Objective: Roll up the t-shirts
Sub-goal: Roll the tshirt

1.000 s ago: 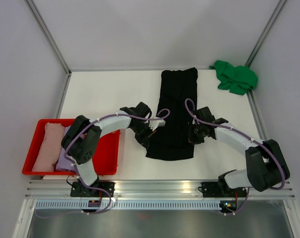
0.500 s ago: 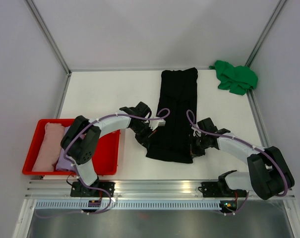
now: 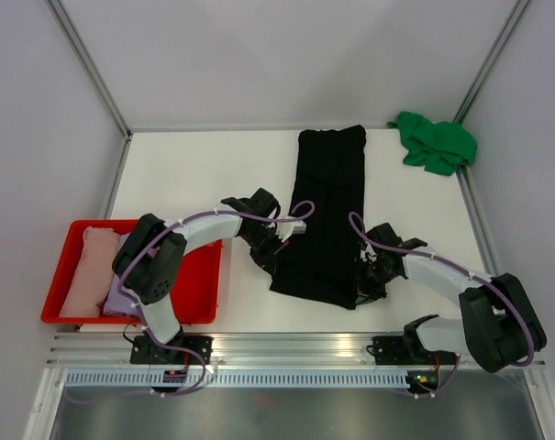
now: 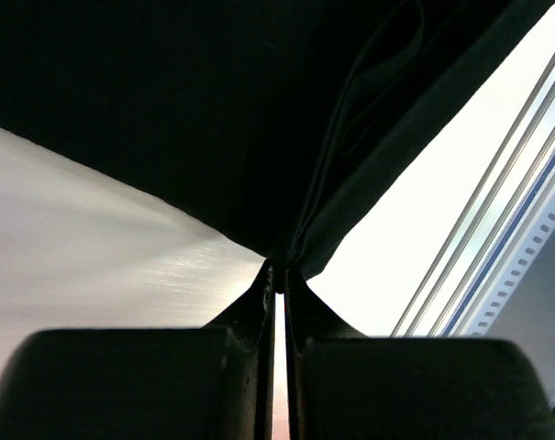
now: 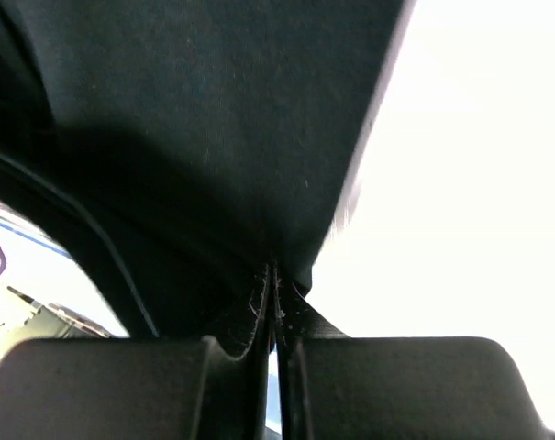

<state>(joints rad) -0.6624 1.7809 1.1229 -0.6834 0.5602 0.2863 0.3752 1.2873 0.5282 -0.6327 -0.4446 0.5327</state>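
The black t-shirt (image 3: pixel 325 211) lies folded into a long strip down the middle of the table. My left gripper (image 3: pixel 269 259) is shut on its near left corner; in the left wrist view the jaws (image 4: pixel 280 275) pinch the black cloth (image 4: pixel 213 110). My right gripper (image 3: pixel 364 284) is shut on the near right corner; the right wrist view (image 5: pixel 273 270) shows black cloth (image 5: pixel 222 119) pinched between the fingertips. The bright green t-shirt (image 3: pixel 435 142) lies crumpled at the far right corner. The pale pink t-shirt (image 3: pixel 87 269) and the lilac t-shirt (image 3: pixel 120 295) lie rolled in the red tray.
The red plastic tray (image 3: pixel 199 289) stands at the near left of the table. An aluminium rail (image 3: pixel 295 346) runs along the near edge. Grey walls with frame posts close off the back and sides.
My right gripper has moved toward the near edge along the shirt's right side, down to its near right corner. The left gripper has stayed at the near left corner.
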